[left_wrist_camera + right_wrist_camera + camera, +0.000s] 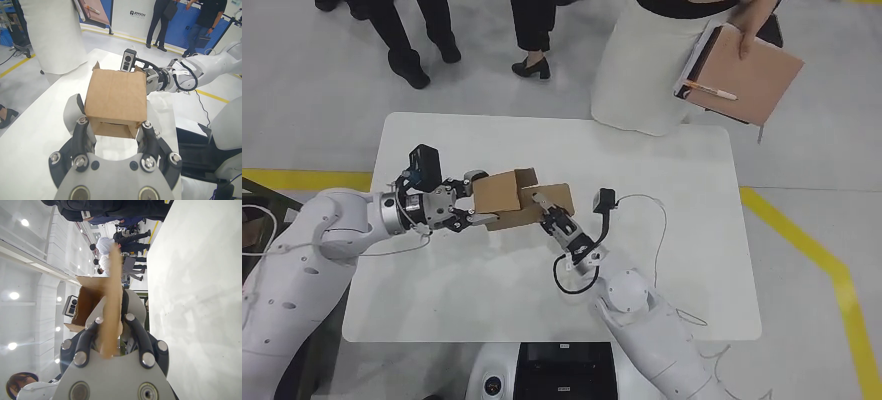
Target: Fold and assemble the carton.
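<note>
- Left gripper [470,200]: stands at 9 o'clock of the carton. Its jaws are spread wide to straddle the near open end, and the pads appear to press on both side walls, so it reads as clamped across the carton's width.
- Carton [504,190]: a brown tube, open at both ends, held well above the white table [662,280], toward 10 o'clock from the table's middle. Its long axis runs roughly from 9 to 3 o'clock, spanning the gap between the two grippers.
- Flap [113,285]: projects from the carton's 3 o'clock end and is seen edge-on in the right wrist view.
- Right gripper [545,212]: stands at 4 o'clock of the carton, jaws slightly open and opening around this flap.
- Governing relation: the loose flap lies at the right gripper's end of the axis. The right arm is therefore judged the nearer for the fold, with the left acting as brace.
</note>
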